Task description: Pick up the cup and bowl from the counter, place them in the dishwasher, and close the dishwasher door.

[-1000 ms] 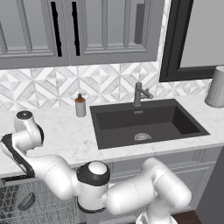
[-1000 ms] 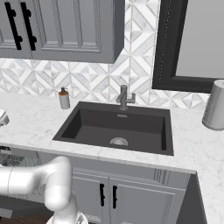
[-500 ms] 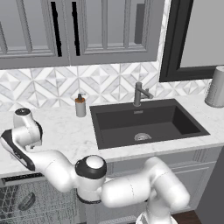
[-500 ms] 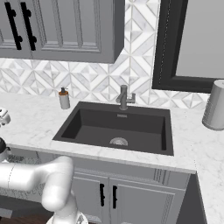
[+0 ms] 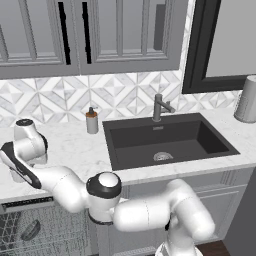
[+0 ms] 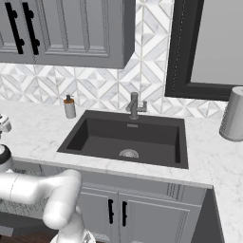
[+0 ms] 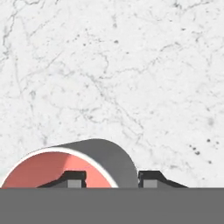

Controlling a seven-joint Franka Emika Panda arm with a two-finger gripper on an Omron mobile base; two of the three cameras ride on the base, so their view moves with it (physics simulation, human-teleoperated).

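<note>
Tool [image 7: 109, 178] lowered; hand view shows fingers straddling cup [image 7: 74, 166] wall.

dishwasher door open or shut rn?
Open. In the left base view the dishwasher shows its grey wire racks below the counter edge.

A slim soap bottle [image 5: 91, 121] with a brown pump stands at left of centre, a grey faucet [image 5: 159, 107] rises at mid-frame, and a tall grey canister [image 5: 247, 99] (cut by the edge) sits far right.
</note>
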